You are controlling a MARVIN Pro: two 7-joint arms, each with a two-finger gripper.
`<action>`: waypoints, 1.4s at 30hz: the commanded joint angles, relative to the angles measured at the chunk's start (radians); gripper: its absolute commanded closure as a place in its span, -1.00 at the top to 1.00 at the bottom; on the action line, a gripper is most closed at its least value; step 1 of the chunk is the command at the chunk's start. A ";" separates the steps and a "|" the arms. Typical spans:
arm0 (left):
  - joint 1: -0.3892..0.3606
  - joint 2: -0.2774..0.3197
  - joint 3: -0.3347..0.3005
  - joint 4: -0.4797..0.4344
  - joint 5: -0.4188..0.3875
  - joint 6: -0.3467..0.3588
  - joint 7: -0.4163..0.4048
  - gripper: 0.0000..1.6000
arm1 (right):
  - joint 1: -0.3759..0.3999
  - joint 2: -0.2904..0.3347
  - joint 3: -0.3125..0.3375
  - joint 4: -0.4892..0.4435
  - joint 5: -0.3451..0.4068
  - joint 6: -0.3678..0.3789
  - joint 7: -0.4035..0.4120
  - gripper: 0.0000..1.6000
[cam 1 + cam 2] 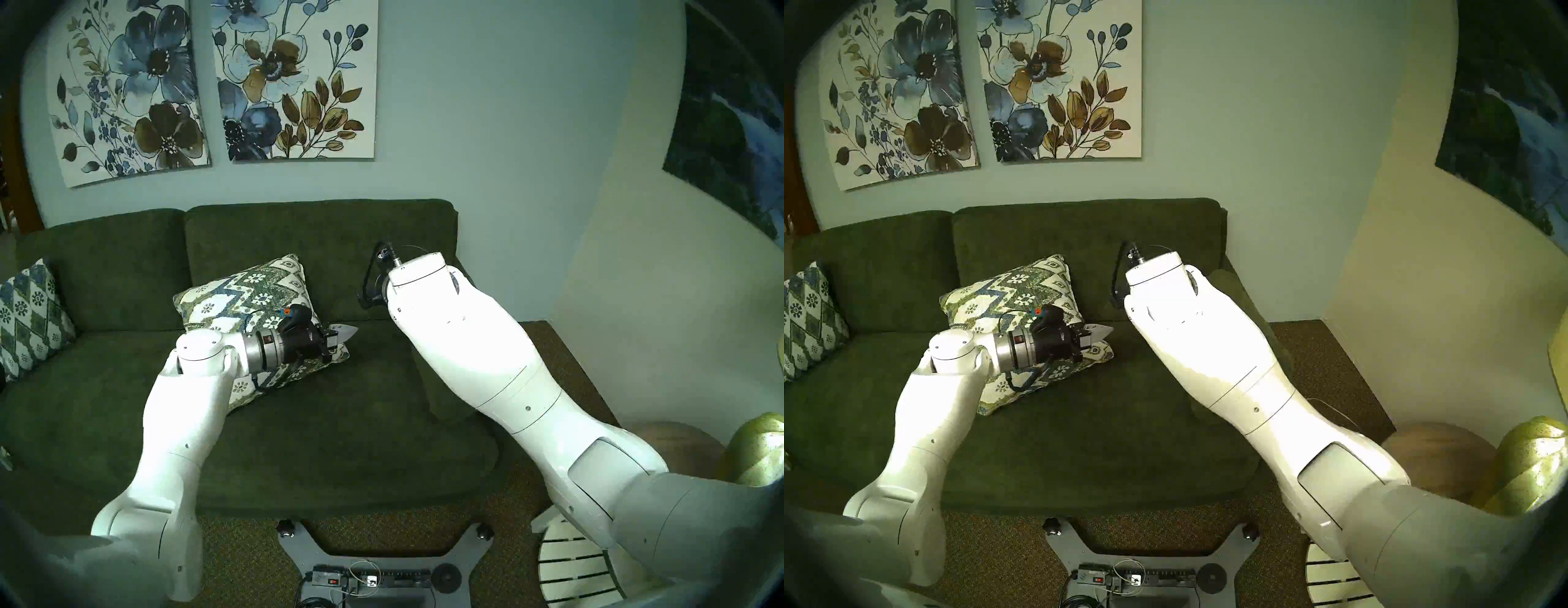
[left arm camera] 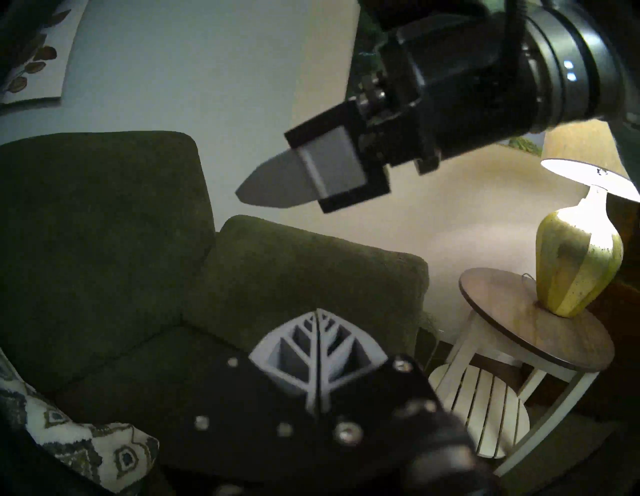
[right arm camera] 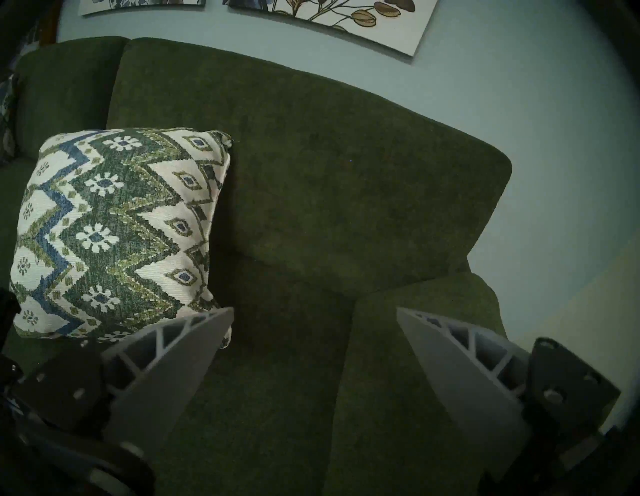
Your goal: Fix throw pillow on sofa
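Note:
The throw pillow [image 1: 250,297] is cream with green-and-blue zigzag bands. It lies tilted on the dark green sofa [image 1: 322,237], its top edge leaning on the right back cushion. My left gripper [image 1: 347,331] is shut and empty, hovering just past the pillow's right corner; in the left wrist view its fingers [image 2: 317,346] are pressed together above the pillow corner [image 2: 100,446]. My right gripper [image 3: 313,313] is open and empty, above the seat to the right of the pillow [image 3: 110,228]. In the head views it is hidden behind its forearm.
A bluer diamond-lattice pillow [image 1: 25,318] leans at the sofa's far left. A round side table [image 2: 540,332] with a lit yellow-green lamp [image 2: 578,263] stands past the sofa's right armrest [image 2: 311,263]. Flower paintings [image 1: 292,76] hang above. My base [image 1: 382,552] is at the sofa's front.

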 commanded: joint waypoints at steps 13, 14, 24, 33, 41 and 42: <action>0.045 -0.115 -0.178 0.009 0.045 -0.077 0.315 -0.06 | 0.041 0.038 -0.046 -0.031 0.100 -0.002 -0.081 1.00; 0.036 -0.121 -0.183 0.024 0.046 -0.076 0.328 0.31 | 0.043 0.040 -0.049 -0.031 0.107 -0.002 -0.086 1.00; 0.066 -0.109 -0.262 0.027 0.046 -0.157 0.441 1.00 | 0.063 0.057 -0.076 -0.033 0.176 -0.002 -0.132 1.00; 0.086 -0.071 -0.289 0.088 0.080 -0.185 0.481 1.00 | 0.091 0.078 -0.110 -0.035 0.262 -0.002 -0.190 1.00; 0.124 -0.050 -0.275 0.105 0.085 -0.237 0.419 1.00 | 0.092 0.113 -0.156 -0.120 0.336 -0.002 -0.282 1.00; 0.128 -0.049 -0.274 0.106 0.084 -0.240 0.412 1.00 | 0.090 0.109 -0.157 -0.138 0.340 -0.002 -0.288 1.00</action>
